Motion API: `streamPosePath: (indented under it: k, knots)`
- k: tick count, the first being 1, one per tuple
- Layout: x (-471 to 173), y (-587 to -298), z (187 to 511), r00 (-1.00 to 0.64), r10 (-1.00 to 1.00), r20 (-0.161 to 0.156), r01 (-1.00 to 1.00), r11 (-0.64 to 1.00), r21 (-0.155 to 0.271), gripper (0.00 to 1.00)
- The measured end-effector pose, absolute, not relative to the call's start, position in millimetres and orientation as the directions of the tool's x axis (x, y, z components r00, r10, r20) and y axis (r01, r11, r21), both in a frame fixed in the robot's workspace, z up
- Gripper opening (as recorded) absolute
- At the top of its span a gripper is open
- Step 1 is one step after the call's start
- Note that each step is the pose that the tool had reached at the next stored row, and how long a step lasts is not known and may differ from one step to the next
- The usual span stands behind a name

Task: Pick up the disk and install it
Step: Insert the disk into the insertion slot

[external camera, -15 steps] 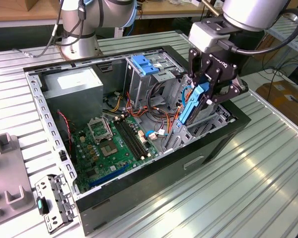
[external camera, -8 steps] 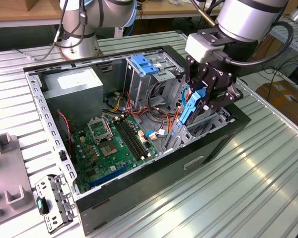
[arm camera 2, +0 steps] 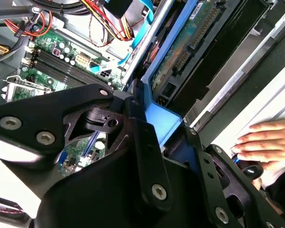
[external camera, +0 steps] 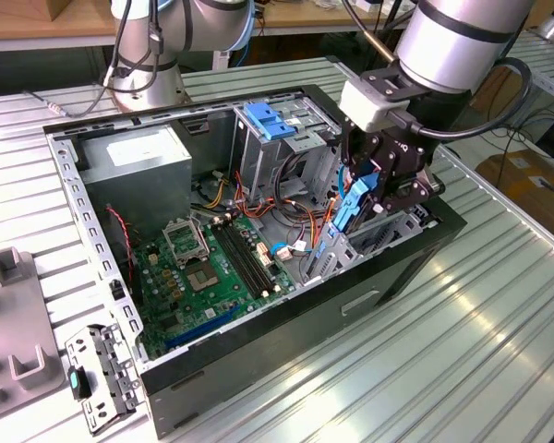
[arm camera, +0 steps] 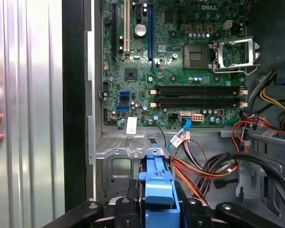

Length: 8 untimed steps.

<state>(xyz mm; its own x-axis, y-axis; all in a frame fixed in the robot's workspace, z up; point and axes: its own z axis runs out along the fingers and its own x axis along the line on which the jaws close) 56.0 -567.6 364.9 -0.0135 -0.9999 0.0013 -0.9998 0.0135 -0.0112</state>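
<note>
Gripper [external camera: 369,189] right of centre in the exterior view, fingers clamped on the disk [external camera: 348,214]. Disk hangs upright, edge-down, inside the open computer case [external camera: 286,318], near the motherboard [external camera: 212,268]. Judged stiff, dense and shock-sensitive, with its green board side bare. Best hold is the blue plastic rail [arm camera: 159,183]; it looks smooth and may slip.

One arm [external camera: 462,37] slants down from the exterior view's upper right, wrist [external camera: 377,100] pointing downward, gripper [external camera: 380,189] vertical, closed on the disk [external camera: 351,210], held edge-up.
</note>
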Motion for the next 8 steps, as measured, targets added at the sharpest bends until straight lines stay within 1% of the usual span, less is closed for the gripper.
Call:
streamPosePath:
  k: [2,3,7,8]
  knots:
    - [56.0,-567.7,364.7,-0.013,-1.000,0.001,-1.000,0.013,-0.011,0.38]
    - [56.0,-567.7,364.5,-0.013,-1.000,0.001,-1.000,0.013,-0.011,0.45]
    - [56.0,-567.7,364.4,-0.014,-1.000,0.001,-1.000,0.014,-0.011,0.45]
    - [56.0,-567.7,364.4,-0.014,-1.000,0.001,-1.000,0.014,-0.011,0.37]
